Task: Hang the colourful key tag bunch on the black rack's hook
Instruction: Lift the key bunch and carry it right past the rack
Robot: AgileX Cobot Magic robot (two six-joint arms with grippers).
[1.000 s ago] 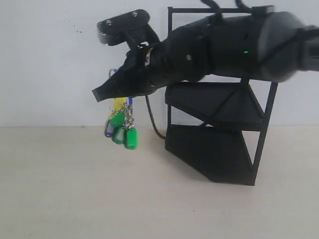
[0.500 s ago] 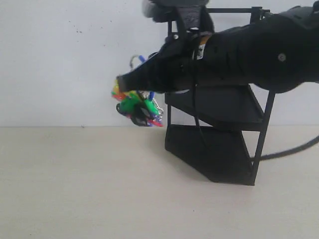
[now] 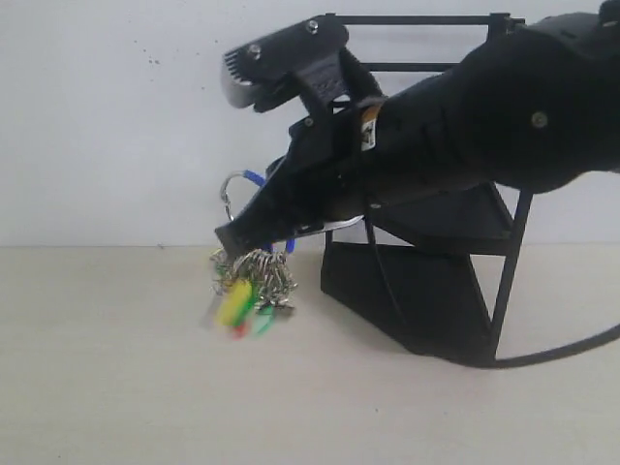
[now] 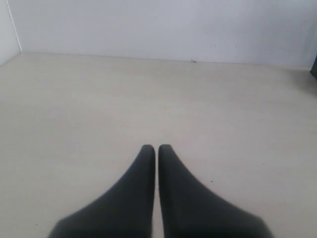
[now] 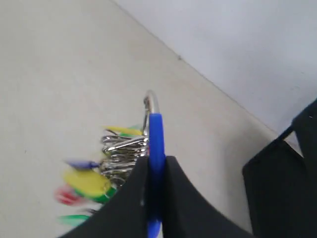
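Observation:
My right gripper (image 3: 228, 237) (image 5: 154, 159) is shut on the blue loop (image 5: 156, 139) of the colourful key tag bunch (image 3: 247, 286). The bunch hangs blurred well above the table, with yellow, green and red tags (image 5: 86, 184) and silver rings (image 5: 123, 148) below the fingertips. The loop's silver clasp (image 3: 231, 189) sticks up to the left of the fingers. The black rack (image 3: 431, 291) stands right behind the arm, its top bar (image 3: 426, 19) above the arm; its hooks are hidden. My left gripper (image 4: 156, 148) is shut with nothing in it, over bare table, and the exterior view does not show it.
A white wall (image 3: 97, 116) closes the back of the beige table (image 3: 145, 387). The right arm's black body (image 3: 484, 126) covers much of the rack's upper tier. A cable (image 3: 572, 349) loops past the rack's right foot. A dark corner of the rack (image 5: 282, 178) shows in the right wrist view.
The right gripper swung right toward the rack, then tipped downward; the key tag bunch stayed at about the same height and is swinging. The left gripper's earlier state is not shown.

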